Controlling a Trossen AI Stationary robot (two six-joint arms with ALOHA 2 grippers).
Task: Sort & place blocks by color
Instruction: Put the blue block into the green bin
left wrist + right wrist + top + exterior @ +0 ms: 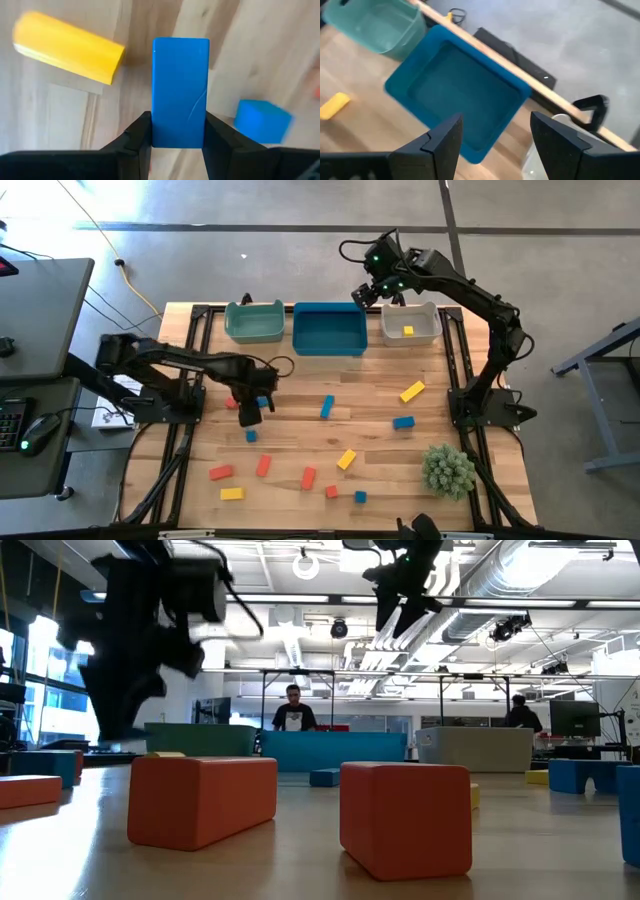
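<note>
My left gripper [250, 410] is over the table's left half, shut on a blue bar block [180, 85]. In the left wrist view a yellow bar [67, 47] and a blue cube [262, 120] lie on the wood beyond it. My right gripper [385, 292] hangs open high over the far edge, between the blue bin [329, 307] and the grey-white bin [432, 330]. Its wrist view looks down into the blue bin [460, 95]. One yellow block [408, 331] lies in the grey-white bin. Other red, yellow and blue blocks lie scattered on the table. My left gripper pinches the blue bar between its two fingers [135, 137], on the long sides of its near end [177, 135]. The fingers come from above, pointing down, and lie across the bar. The bar's free end [180, 47] sticks out sideways from the fingers, apparently clear of the wood.
A teal bin [230, 320] stands left of the blue one on the far edge. A spiky green plant [447, 470] sits at the near right corner. A red block [232, 403] and a blue cube [251, 436] lie close to my left gripper. Two people show in the room beyond.
</note>
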